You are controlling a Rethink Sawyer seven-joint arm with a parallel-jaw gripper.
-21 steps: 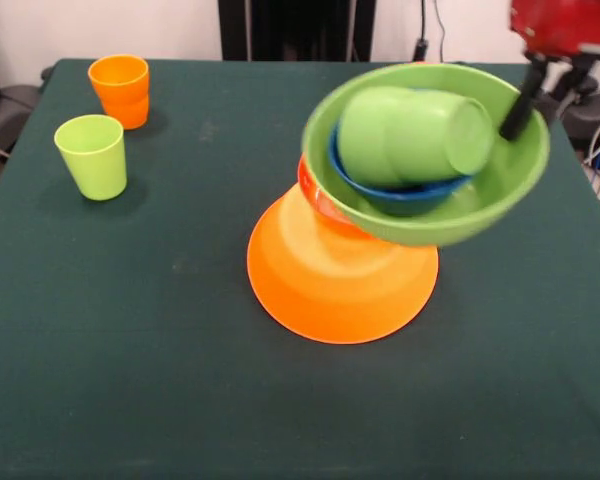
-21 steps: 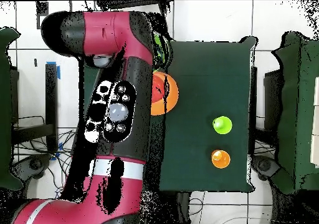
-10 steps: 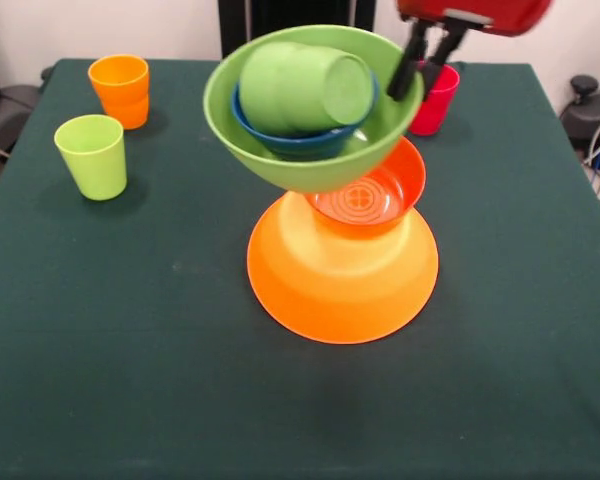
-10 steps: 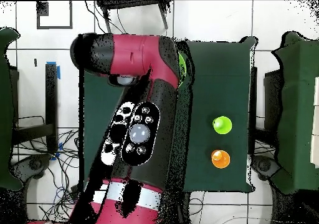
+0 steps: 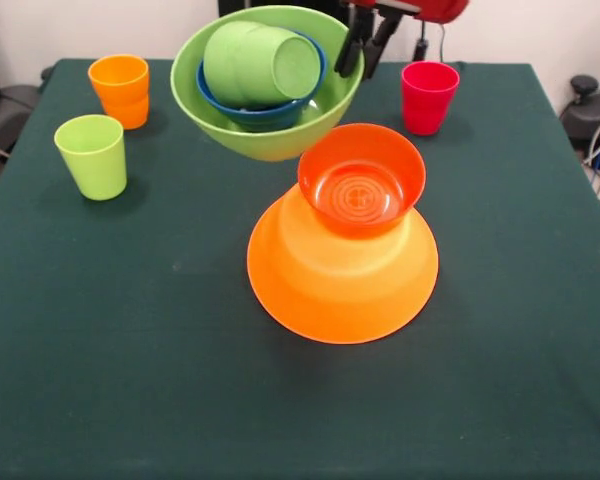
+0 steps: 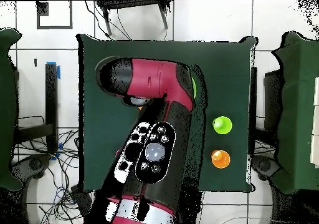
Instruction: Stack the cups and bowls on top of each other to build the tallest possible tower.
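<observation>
Reaching down from above, gripper (image 5: 362, 45) pinched on the rim of the light green bowl (image 5: 270, 120), held aloft and tilted. Blue bowl (image 5: 265, 112) and green cup (image 5: 255, 62) nested inside.

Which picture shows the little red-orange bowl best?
The front view: the small red-orange bowl sits in plain sight, open side up, on the upside-down large orange bowl. In the overhead view the arm covers it completely.

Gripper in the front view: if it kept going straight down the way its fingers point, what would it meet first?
The gripper is already clamped on the light green bowl, so that rim comes first. Below it, probably bare table behind the small red-orange bowl; depth unclear.
</observation>
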